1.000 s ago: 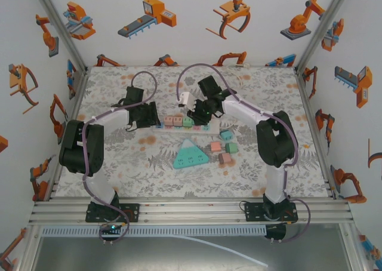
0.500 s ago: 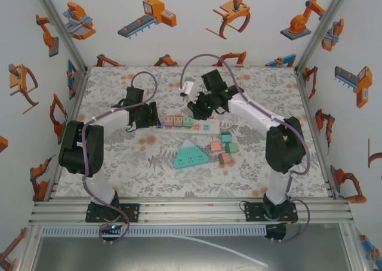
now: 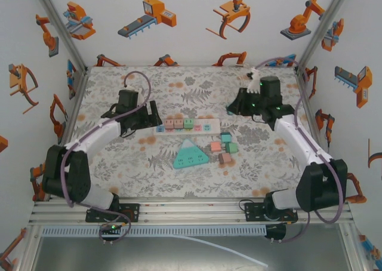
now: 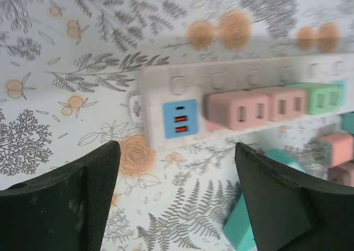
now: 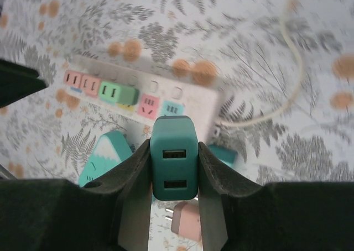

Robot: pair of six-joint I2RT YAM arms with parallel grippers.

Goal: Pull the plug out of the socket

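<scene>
The right jaws are clenched on a teal block-shaped plastic plug with two USB ports (image 5: 173,157). It is held in the air, apart from the long white plastic socket strip (image 5: 149,93), toward the far right corner of the flower-patterned bench (image 3: 149,181). The left jaws stand released and empty over the strip's left end, near its blue USB panel (image 4: 180,118). Two pink plugs (image 4: 238,110) sit in the strip.

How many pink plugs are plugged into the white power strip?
2. The first pink plug sits beside the blue USB panel; the second pink plug stands between it and a green plug.
</scene>
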